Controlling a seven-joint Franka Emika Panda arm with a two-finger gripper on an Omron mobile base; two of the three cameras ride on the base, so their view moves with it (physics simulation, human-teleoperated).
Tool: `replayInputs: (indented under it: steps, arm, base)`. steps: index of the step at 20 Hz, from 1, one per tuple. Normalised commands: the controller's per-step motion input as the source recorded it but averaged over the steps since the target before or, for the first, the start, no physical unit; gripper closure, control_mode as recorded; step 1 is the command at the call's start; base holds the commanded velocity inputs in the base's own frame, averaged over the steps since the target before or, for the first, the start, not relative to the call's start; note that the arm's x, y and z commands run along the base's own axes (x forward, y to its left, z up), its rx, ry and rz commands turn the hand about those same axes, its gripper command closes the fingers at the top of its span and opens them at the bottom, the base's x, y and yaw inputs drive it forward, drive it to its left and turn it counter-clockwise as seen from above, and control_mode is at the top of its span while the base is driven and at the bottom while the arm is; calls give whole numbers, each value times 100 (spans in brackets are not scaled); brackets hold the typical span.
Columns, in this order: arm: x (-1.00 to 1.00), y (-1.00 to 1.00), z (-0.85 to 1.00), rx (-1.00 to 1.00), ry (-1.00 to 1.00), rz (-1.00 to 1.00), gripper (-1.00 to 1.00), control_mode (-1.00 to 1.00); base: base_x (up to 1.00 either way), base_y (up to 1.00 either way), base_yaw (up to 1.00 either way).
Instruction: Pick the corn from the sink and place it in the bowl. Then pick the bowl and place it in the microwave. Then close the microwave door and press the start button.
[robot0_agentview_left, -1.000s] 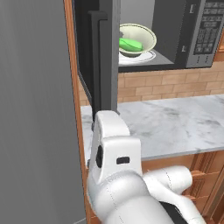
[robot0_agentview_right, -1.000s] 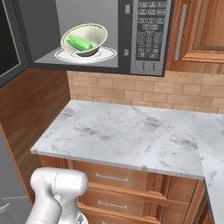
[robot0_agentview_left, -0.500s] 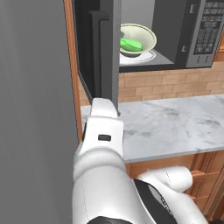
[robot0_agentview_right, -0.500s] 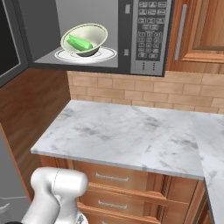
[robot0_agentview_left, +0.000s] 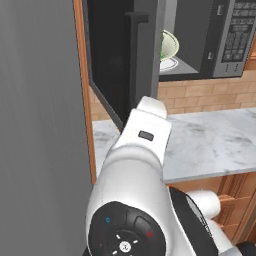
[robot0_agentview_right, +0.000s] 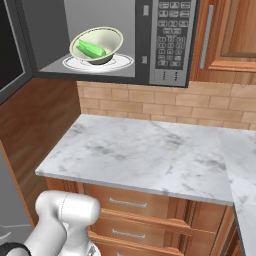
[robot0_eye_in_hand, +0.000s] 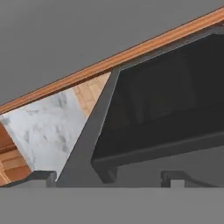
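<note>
Pincer tips (robot0_eye_in_hand: 107, 177) are seen apart with nothing between them, close against the microwave door (robot0_agentview_left: 132, 60), which is partly swung. The bowl (robot0_agentview_right: 97, 45) with the corn (robot0_agentview_right: 91, 49) is already set inside the microwave (robot0_agentview_right: 125, 42). The door should be pushed steadily near the handle (robot0_agentview_left: 136, 50) until latched.

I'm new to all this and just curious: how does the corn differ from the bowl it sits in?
The corn is bright green, while the bowl is pale greenish white. The corn is long and narrow; the bowl is round and wider than the corn is long. The corn lies inside, and the bowl holds it, tilted on the white plate. Both sit in the microwave, whose door stands open.
</note>
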Motion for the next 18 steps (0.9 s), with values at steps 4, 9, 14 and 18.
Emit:
replayInputs:
  steps: [4,9,14,18]
  arm:
    - [32,-99,21,24,0,-9,-100,-100]
    - [82,-89,0,18,4,-4,-100,-100]
    - [99,-84,0,14,5,-1,-100,-100]
    - [100,-82,-2,11,5,0,-100,-100]
  base:
    - [0,0,0]
    - [0,0,0]
    - [0,0,0]
    - [0,0,0]
